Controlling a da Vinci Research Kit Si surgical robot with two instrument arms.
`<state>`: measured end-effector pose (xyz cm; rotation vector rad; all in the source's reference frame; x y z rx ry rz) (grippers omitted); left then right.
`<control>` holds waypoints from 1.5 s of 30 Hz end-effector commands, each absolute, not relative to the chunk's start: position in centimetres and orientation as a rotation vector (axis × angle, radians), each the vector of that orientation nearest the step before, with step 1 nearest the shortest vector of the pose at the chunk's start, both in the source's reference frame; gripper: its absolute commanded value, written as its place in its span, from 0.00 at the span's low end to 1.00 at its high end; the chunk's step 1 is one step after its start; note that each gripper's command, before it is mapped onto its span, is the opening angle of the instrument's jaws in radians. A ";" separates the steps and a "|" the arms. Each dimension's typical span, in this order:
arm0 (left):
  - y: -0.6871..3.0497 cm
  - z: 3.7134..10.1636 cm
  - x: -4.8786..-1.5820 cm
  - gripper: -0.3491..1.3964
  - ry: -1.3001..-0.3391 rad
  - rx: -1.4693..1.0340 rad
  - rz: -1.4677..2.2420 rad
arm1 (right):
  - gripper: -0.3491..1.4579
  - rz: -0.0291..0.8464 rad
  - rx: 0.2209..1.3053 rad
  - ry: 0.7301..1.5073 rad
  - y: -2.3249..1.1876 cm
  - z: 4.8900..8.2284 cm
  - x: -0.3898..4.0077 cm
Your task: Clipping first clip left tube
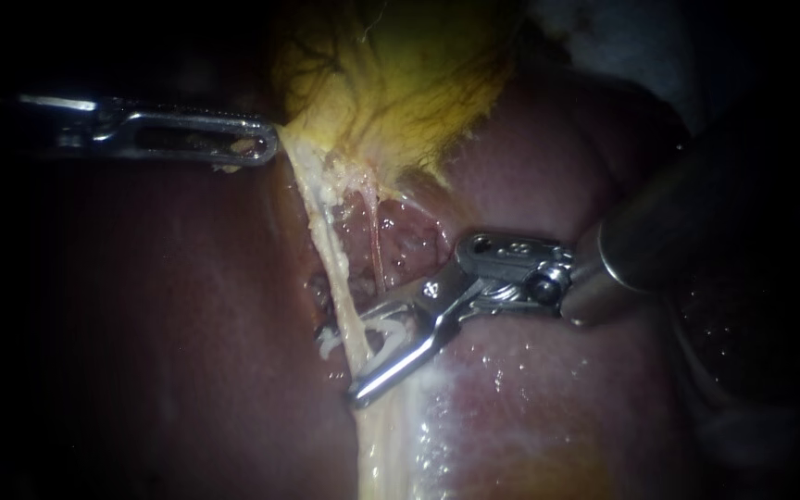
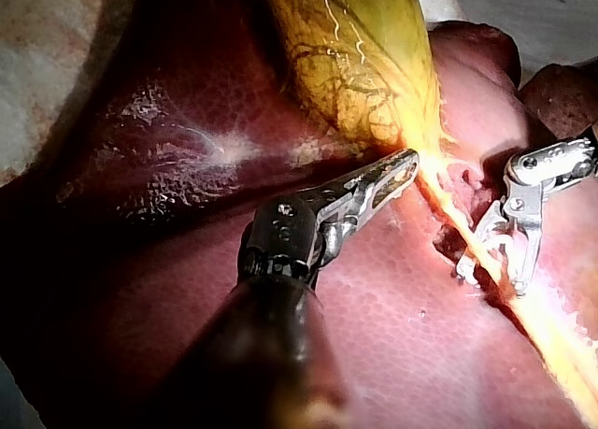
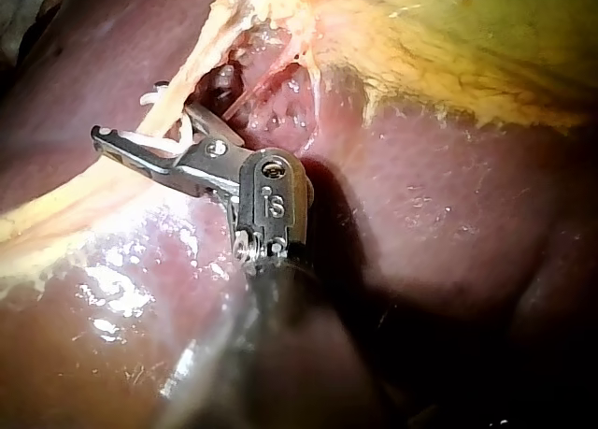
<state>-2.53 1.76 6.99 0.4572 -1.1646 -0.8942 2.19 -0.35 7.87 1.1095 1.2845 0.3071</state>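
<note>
The right instrument (image 1: 369,356) has its slim metal jaws spread wide astride the pale yellow left tube (image 1: 324,231), well below the yellow, veined gallbladder (image 1: 409,83). A white clip (image 1: 389,331) sits between them against the tube. The left instrument (image 1: 266,148), jaws closed, pinches the gallbladder's lower edge. Dark red liver (image 1: 168,306) surrounds the gallbladder.
</note>
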 end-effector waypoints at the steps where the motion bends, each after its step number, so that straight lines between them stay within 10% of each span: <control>1: 1.76 6.99 -2.53 0.00 -1.165 0.457 -0.894 | 0.48 0.301 1.117 1.288 -0.36 7.84 2.19; 20: 1.76 6.99 -2.53 0.00 -1.165 0.458 -0.894 | 0.42 0.227 1.193 1.310 -0.53 7.62 2.25; 36: 1.76 6.99 -2.53 0.00 -1.165 0.458 -0.894 | 0.00 0.261 1.223 1.288 -0.49 7.59 2.24; 45: 1.76 6.99 -2.53 0.00 -1.165 0.458 -0.894 | 0.00 0.304 1.259 1.254 -0.46 7.49 2.28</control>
